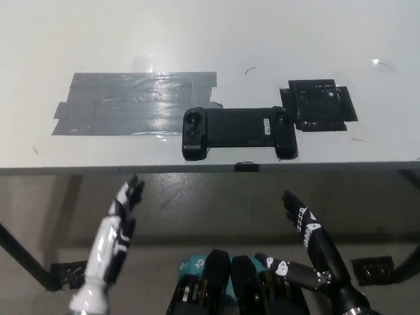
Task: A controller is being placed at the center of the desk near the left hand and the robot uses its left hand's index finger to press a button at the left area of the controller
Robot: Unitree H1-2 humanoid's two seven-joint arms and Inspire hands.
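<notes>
A black controller (237,132) lies flat on the white desk (197,39), close to its front edge and a little right of the middle. Its left grip carries a round stick and buttons (193,125). My white left hand (119,226) hangs below the desk's front edge at the lower left, fingers spread and pointing up, holding nothing. It is well short of the controller and left of it. My black right hand (303,220) rests at the lower right, below the desk edge too, fingers apart and empty.
A wide patch of grey tape (131,102) covers the desk left of the controller. A smaller black tape patch (318,105) lies just right of it. The desk's front edge (210,168) runs across the picture; floor and black desk legs show below.
</notes>
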